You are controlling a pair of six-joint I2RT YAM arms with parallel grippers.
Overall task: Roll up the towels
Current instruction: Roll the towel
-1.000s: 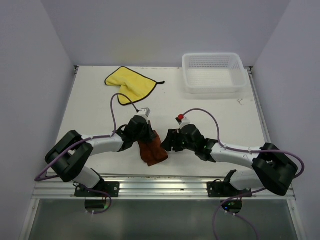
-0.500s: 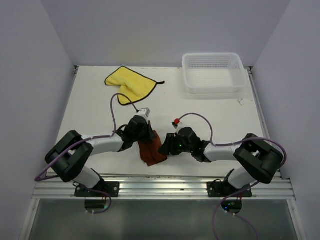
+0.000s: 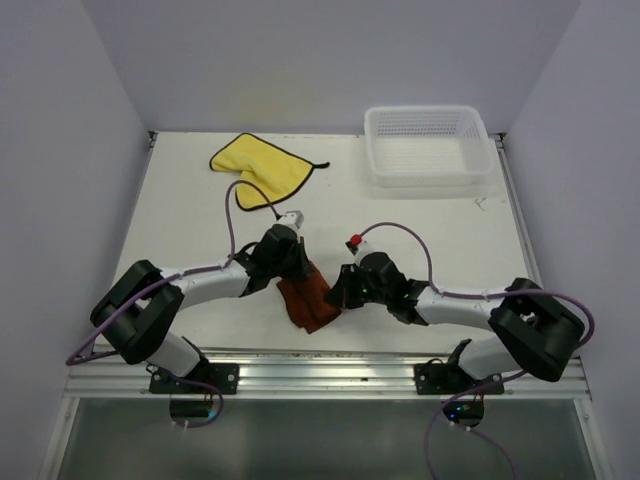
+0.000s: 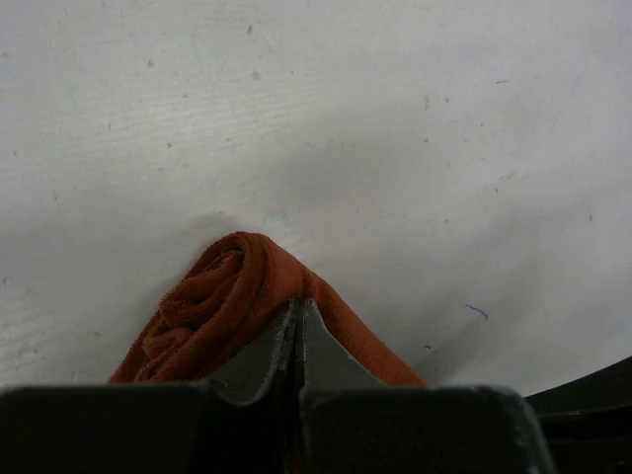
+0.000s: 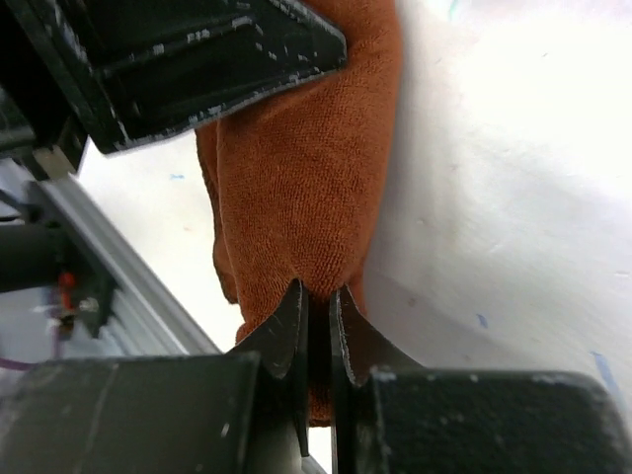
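Right gripper (image 5: 316, 293) pinched shut on rust-brown towel (image 5: 301, 178), right edge; left gripper (image 4: 298, 308) clamped on far fold. Turn both ends together, cloth taut, roll tight.

Bright even light, soft shadows, near foreground of wrist views blurred

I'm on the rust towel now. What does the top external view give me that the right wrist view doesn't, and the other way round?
Only top external: the yellow towel lying unrolled at the far left, the white basket at the far right, and how both arms are placed. Only right wrist: a close look at the right tool, its tips pinched shut on a fold of the rust-brown towel. Both: that towel on the table near the front edge, with the left tool at its other end.
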